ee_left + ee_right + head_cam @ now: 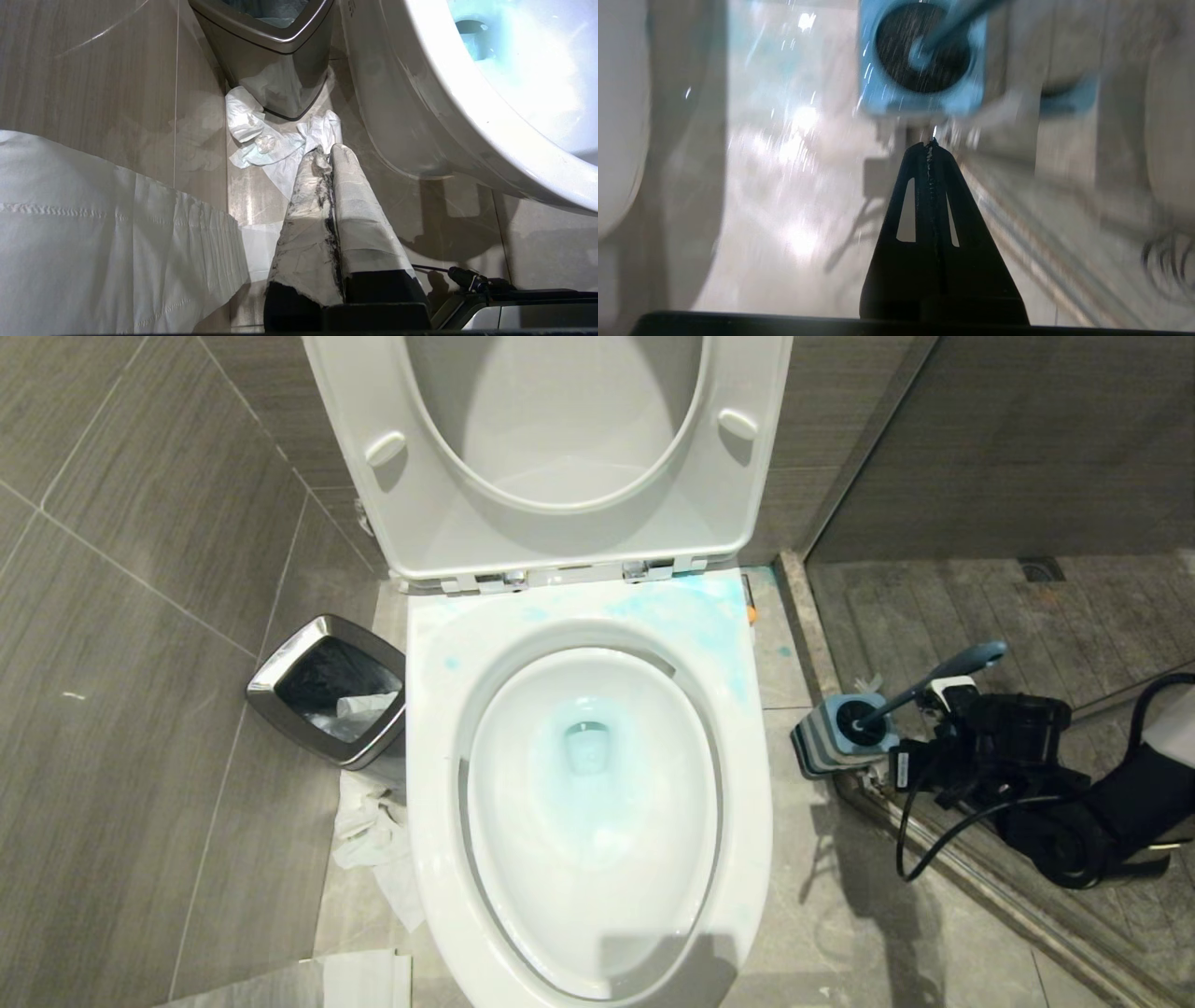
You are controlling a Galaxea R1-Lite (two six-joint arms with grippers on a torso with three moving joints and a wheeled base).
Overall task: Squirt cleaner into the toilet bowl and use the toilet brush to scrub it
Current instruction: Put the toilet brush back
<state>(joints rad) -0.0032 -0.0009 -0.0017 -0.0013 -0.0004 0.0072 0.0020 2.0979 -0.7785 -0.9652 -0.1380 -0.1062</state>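
The white toilet bowl [439,728] stands in the middle with its seat and lid raised. Blue liquid tints its water and smears the back rim. To its right, on the floor, the toilet brush [943,674] leans in its blue-and-grey striped base [822,747]. My right gripper [898,765] is shut and empty just beside that base. In the right wrist view its tips [931,143] stop just short of the blue base [878,100]. My left gripper [329,150] hangs shut and empty, low beside the bowl [420,93]. The cleaner is hidden but for an orange bit [751,613] behind the rim.
A steel-rimmed waste bin [280,672] stands left of the bowl, with crumpled white paper [373,831] on the floor by it. A raised shower threshold [980,887] runs along the right, under my right arm. Tiled walls close in behind and on the left.
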